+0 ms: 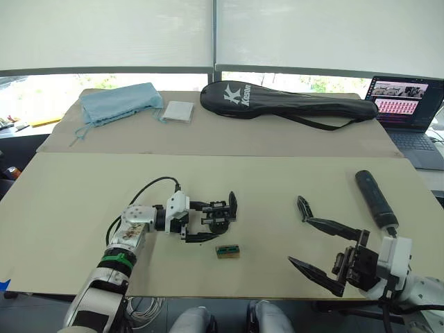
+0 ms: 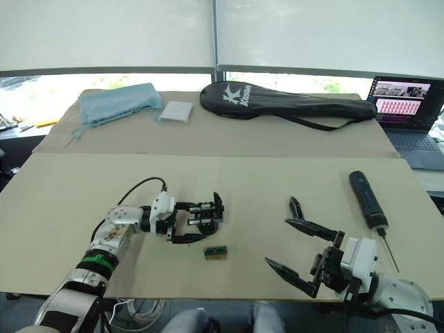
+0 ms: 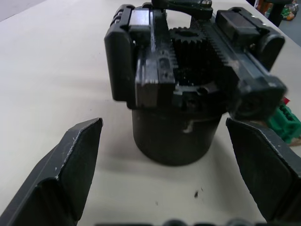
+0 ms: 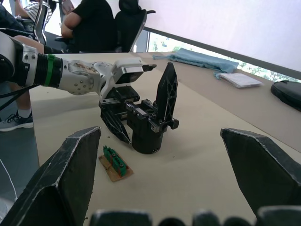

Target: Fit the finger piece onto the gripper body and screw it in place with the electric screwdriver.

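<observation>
Bright blinds and windows sit behind the beige table, with a racket bag, a blue cloth, a white pad along the far edge and a laptop at the far right corner. Around the middle of the table, the left gripper has its fingers spread wide around the gripper body, one either side, not clamped on it, as far as the wrist view lets me judge. The finger piece lies loose right of centre, just off the tip of the right gripper, whose claw gapes wide and empty. The electric screwdriver rests untouched toward the right edge; a small tan board with green connectors sits by the body. So fitting hasn't started: steadying the body looks like the step in hand, and next the right claw needs to close on that finger piece.
</observation>
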